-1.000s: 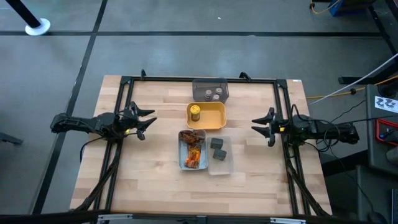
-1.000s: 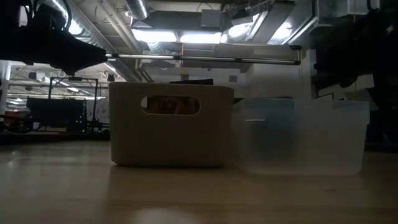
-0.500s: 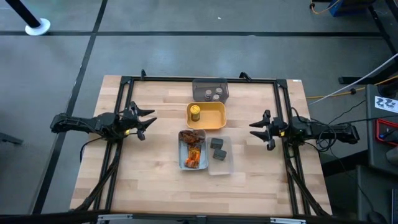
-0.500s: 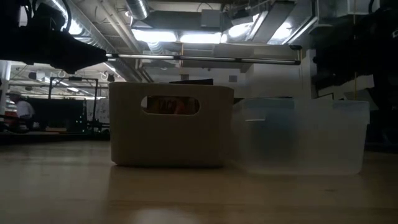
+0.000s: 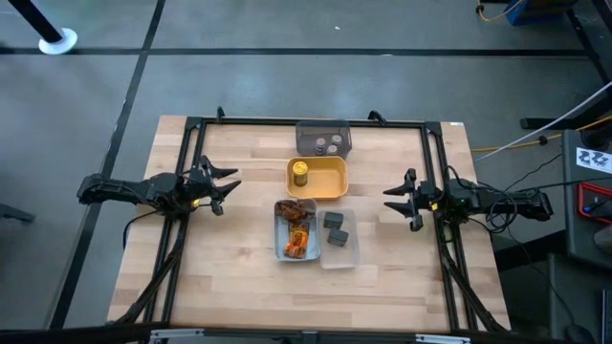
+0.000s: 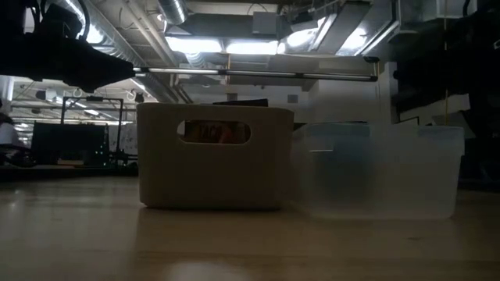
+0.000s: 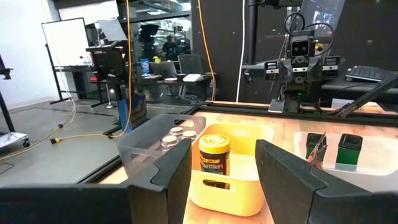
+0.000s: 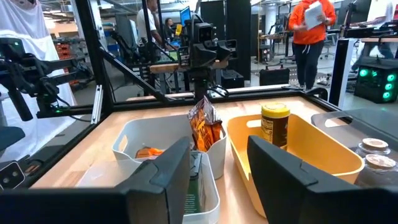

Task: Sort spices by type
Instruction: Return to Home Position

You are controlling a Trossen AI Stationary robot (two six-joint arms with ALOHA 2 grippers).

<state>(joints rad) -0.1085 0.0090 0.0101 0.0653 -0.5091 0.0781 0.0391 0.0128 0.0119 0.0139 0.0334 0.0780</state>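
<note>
In the high view, brown and orange foil packets (image 5: 295, 229) lie in a pale tray (image 5: 279, 239). Two dark grey cube boxes (image 5: 334, 227) sit in a clear tray (image 5: 350, 250). A yellow-lidded jar (image 5: 299, 172) stands in the yellow tray (image 5: 333, 180). Three tiny round jars (image 5: 328, 146) are in the grey tray (image 5: 323, 129). My left gripper (image 5: 228, 187) hovers open left of the trays, and my right gripper (image 5: 394, 200) hovers open to their right. The left wrist view looks between open fingers at the jar (image 7: 214, 155) (image 8: 275, 124).
The four trays cluster at the table's middle and far centre. Bare wood lies to the left, right and near sides. A black frame rail (image 5: 306, 121) runs round the table's edges. A person in orange (image 8: 309, 31) stands in the room beyond.
My right gripper has shifted a little toward the trays and the table's near edge, staying open. The left arm and all trays are where they were.
</note>
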